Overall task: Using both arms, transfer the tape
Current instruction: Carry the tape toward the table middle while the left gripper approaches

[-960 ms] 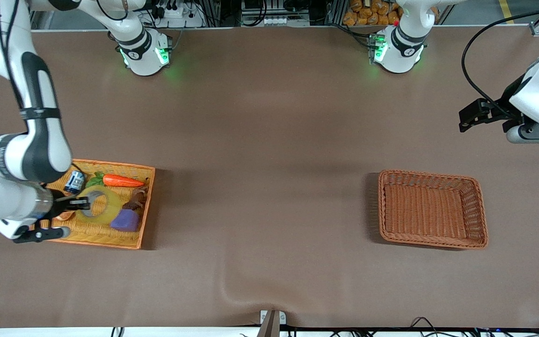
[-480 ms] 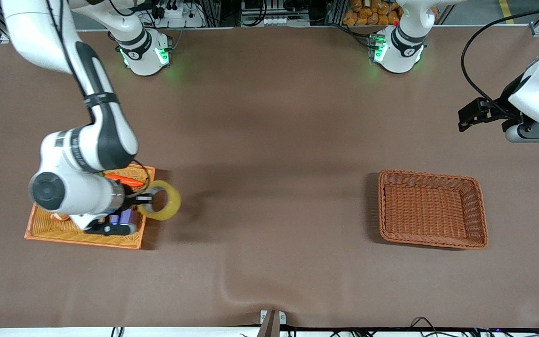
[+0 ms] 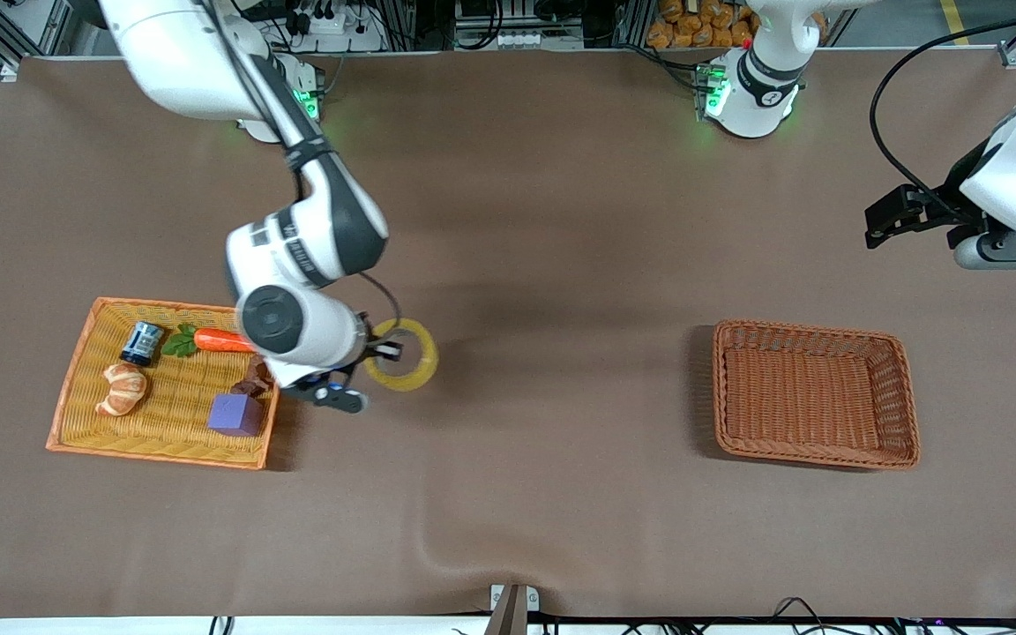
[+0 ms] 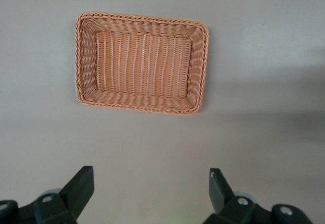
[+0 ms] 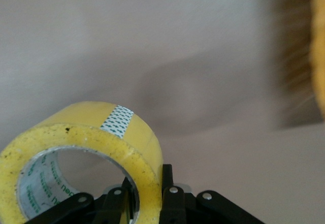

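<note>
translucent yellow ring of packing tape (image 3: 400, 354): front view, lifted out of the orange wicker tray (image 3: 76, 370) since a second ago, now over bare table (image 3: 543, 265) toward the empty brown wicker basket (image 3: 817, 394), so transfer begun. two arms, one tape. left wrist view: left gripper (image 4: 147, 196) waits, jaws open. right wrist view: right gripper (image 5: 147, 193) jaws clamp the tape's wall.

The tape (image 3: 402, 354), in the right claw (image 3: 384, 351), hangs over the table (image 3: 543, 265) beside the tray (image 3: 76, 388).
</note>
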### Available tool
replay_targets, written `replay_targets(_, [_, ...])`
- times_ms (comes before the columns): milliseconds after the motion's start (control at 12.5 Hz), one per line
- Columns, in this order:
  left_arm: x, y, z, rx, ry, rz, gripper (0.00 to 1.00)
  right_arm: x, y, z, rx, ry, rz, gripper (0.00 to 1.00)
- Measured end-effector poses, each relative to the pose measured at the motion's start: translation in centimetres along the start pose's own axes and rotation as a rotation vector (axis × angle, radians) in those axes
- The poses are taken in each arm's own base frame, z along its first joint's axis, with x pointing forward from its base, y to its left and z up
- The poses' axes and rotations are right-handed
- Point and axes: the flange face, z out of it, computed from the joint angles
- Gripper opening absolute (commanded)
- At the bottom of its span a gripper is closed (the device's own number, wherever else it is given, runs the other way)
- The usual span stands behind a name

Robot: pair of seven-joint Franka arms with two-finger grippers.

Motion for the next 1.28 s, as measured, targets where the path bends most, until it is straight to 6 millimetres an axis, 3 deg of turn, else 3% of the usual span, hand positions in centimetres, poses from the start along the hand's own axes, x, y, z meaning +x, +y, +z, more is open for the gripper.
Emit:
replay_targets(240, [0.3,1.6,0.7,-0.002,-0.004,0.026,1.00,-3.4,-4.4,3.3,0.016,0.011,0.072,0.00])
replay_targets(560, [0.8,2.6,2.0,-0.003,-0.023,0.039,1.00,-5.7,-7.7,8.4,0.030,0.027,0.116,0.00])
replay_targets(640, [1.1,2.7,2.3,-0.006,-0.015,0.039,1.00,-6.5,-8.6,9.5,0.033,0.030,0.123,0.08])
replay_targets(720, [1.5,2.8,2.6,-0.009,-0.006,0.041,1.00,-7.2,-9.3,10.3,0.040,0.036,0.126,0.38])
replay_targets(800, [1.8,3.1,2.8,-0.011,0.002,0.046,1.00,-7.8,-9.8,11.1,0.043,0.041,0.122,0.87])
replay_targets(880, [2.0,3.6,3.0,-0.014,0.010,0.053,1.00,-8.0,-10.1,11.6,0.045,0.043,0.120,1.00])
replay_targets(1120, [3.0,7.2,5.1,-0.025,0.018,0.076,1.00,-7.8,-10.2,11.2,0.053,0.051,0.122,1.00])
replay_targets(1280, [4.5,10.4,8.2,-0.041,0.015,0.010,1.00,-7.1,-10.0,10.0,0.063,0.063,0.130,1.00])
